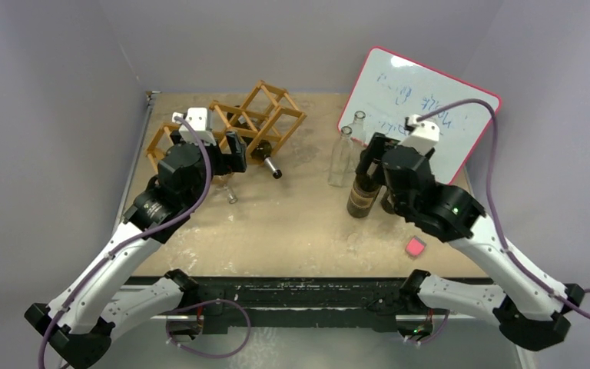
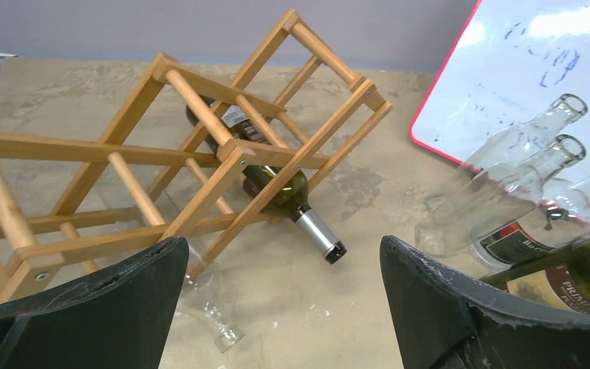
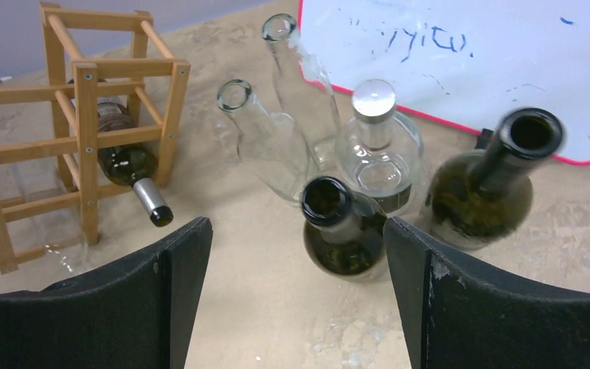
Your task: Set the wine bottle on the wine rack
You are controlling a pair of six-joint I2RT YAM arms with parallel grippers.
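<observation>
Wine rack (image 2: 123, 150): orange-brown wooden lattice cradled dark green bottle (image 2: 276, 192).
Right end effector (image 3: 296, 231): released over uncorked dark bottle (image 3: 342, 238), I judged for grasping.
Left end effector (image 2: 282, 250): released.

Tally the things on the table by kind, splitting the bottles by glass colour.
Dark glass bottles: 3
Clear glass bottles: 4
Wine rack: 1
Whiteboard: 1
Pink block: 1
Total: 10
</observation>
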